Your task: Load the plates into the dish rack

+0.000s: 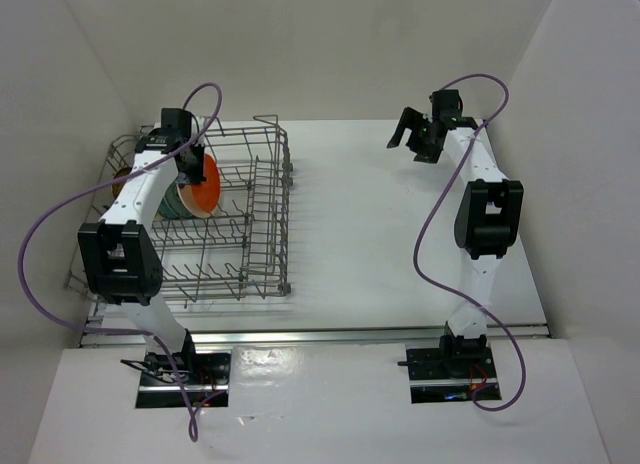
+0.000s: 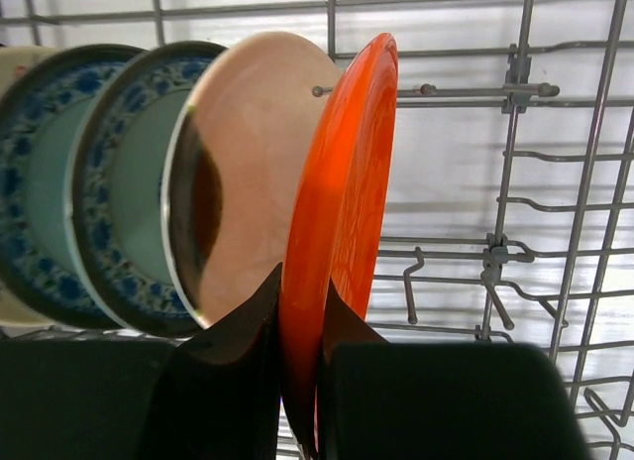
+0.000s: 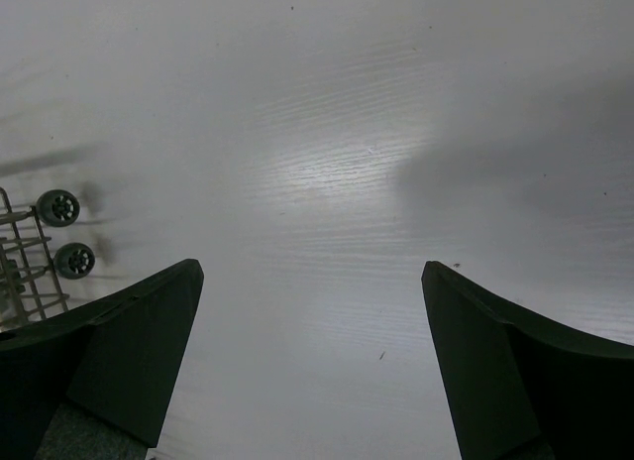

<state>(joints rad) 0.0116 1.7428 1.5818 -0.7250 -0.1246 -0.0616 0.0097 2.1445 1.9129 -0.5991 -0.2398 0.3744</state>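
L claw (image 1: 197,167), upper left, pinches bright orange round plate (image 2: 347,182) to stand it upright in grey wire dish rack (image 1: 262,199); R claw (image 3: 312,272) gapes empty.

White table (image 1: 370,234), plain white walls (image 1: 320,44) on three sides, soft glare on tabletop.

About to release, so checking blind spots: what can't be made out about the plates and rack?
1. Top external: the left arm covers the dish rack behind the orange plate; plate count unclear.
2. Left wrist: the left gripper hides the orange plate's bottom edge; seating between tines unknown.
3. Left wrist: the left edge cuts off a cream plate.
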